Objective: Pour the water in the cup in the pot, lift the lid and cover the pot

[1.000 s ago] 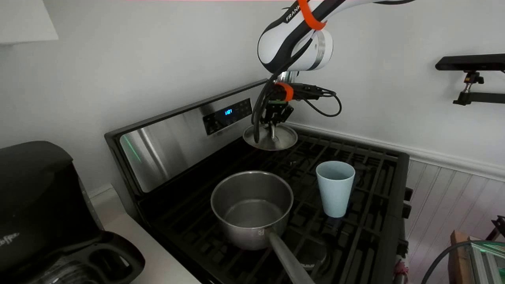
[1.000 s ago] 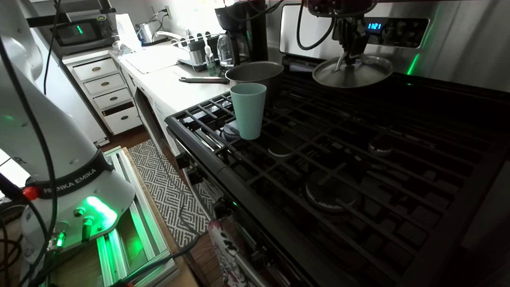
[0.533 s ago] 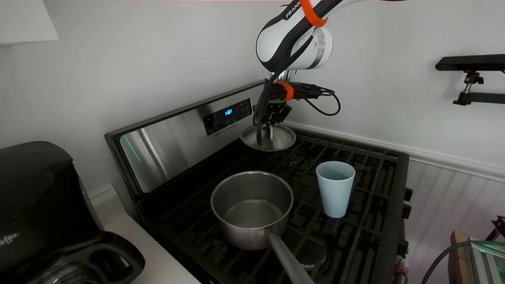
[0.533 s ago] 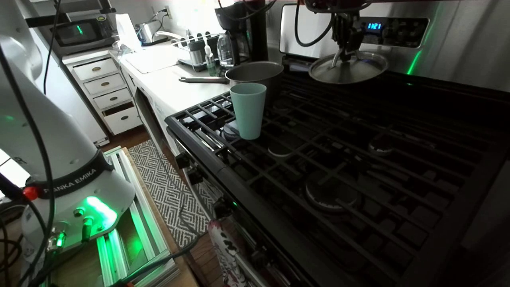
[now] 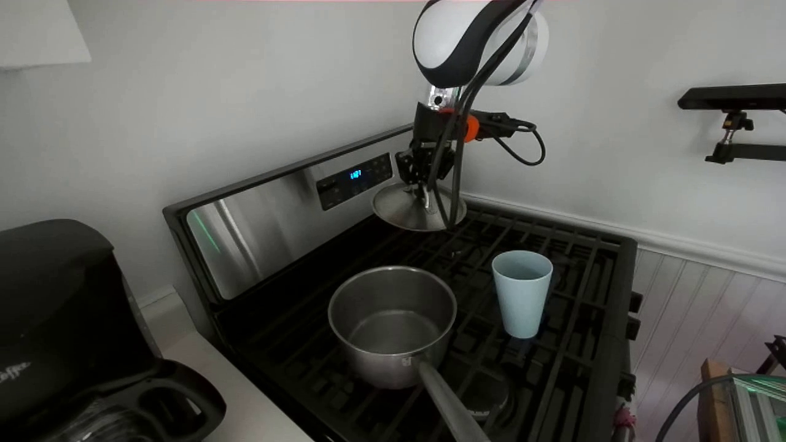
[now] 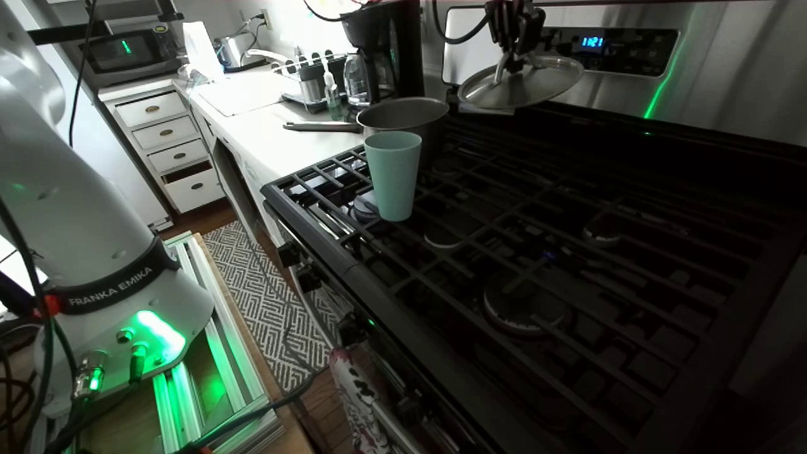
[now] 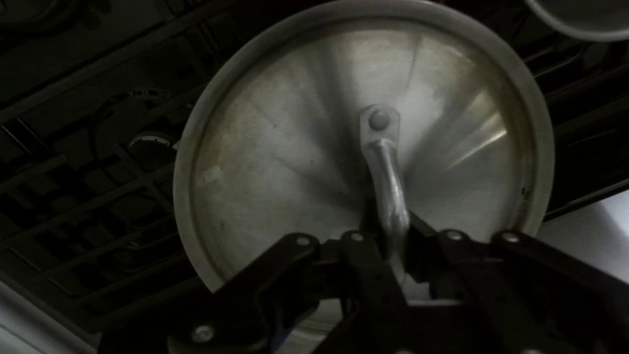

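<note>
The gripper [image 7: 395,236] has its 2 jaws closed on the arched handle [image 7: 385,172] of the lid [image 6: 529,89], which in an exterior view hangs tilted right under them, clear of the stove [image 6: 498,271]. The pot [image 5: 393,331] stands uncovered below the jaws and off toward the coffee maker [image 5: 55,288]; the cup [image 5: 523,294] stands upright, also lower than the jaws, out toward the stove's front. Covering the pot seems to be the step left (whether water lies in the pot, I can't tell).

The tilt worries me most. The handle looks smooth and rounded, so the lid could swing between the jaws, and if it comes down leaning, 1 edge would meet the pot's rim early and the lid could slide off or sit crooked. Letting go before the lid is centred could end the same way. The drooping cable [image 5: 458,166] near the jaws could snag on the pot or get trapped under the lid, and a low, wide path could knock the cup over.

Writing: the robot's base [image 6: 113,287] says FRANKA EMIKA, the clock [image 6: 592,41] seems to show 11:21, and the coffee maker's cut-off lettering ends in "offee". A mark on the pot's side is too small to read.
</note>
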You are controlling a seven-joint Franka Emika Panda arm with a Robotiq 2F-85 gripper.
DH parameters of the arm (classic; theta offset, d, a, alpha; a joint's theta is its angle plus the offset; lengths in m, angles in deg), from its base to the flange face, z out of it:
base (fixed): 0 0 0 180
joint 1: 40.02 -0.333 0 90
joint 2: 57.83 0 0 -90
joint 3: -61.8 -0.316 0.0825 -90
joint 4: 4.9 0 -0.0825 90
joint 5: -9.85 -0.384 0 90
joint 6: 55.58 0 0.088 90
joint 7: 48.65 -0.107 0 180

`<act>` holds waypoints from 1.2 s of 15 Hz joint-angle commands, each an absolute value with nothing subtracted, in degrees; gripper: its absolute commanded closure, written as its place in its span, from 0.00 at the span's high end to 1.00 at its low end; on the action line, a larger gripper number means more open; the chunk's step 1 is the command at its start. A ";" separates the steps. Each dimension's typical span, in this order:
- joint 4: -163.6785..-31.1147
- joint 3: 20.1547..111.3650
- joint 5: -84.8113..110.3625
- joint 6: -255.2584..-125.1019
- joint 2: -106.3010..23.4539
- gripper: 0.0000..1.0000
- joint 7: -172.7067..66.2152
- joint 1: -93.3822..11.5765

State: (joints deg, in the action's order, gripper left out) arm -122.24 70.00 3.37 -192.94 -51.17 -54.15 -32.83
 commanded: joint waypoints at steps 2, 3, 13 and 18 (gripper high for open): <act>-131.79 68.18 3.98 -195.66 -59.74 0.02 -50.22 -33.83; -133.12 67.76 3.88 -195.74 -60.79 0.02 -49.42 -34.19; -131.94 66.97 4.32 -194.32 -58.88 0.02 -49.50 -34.79; -132.97 64.64 9.46 -193.90 -60.28 0.02 -49.99 -36.93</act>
State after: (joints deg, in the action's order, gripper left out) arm -132.10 65.83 6.28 -194.42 -58.53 -49.67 -35.68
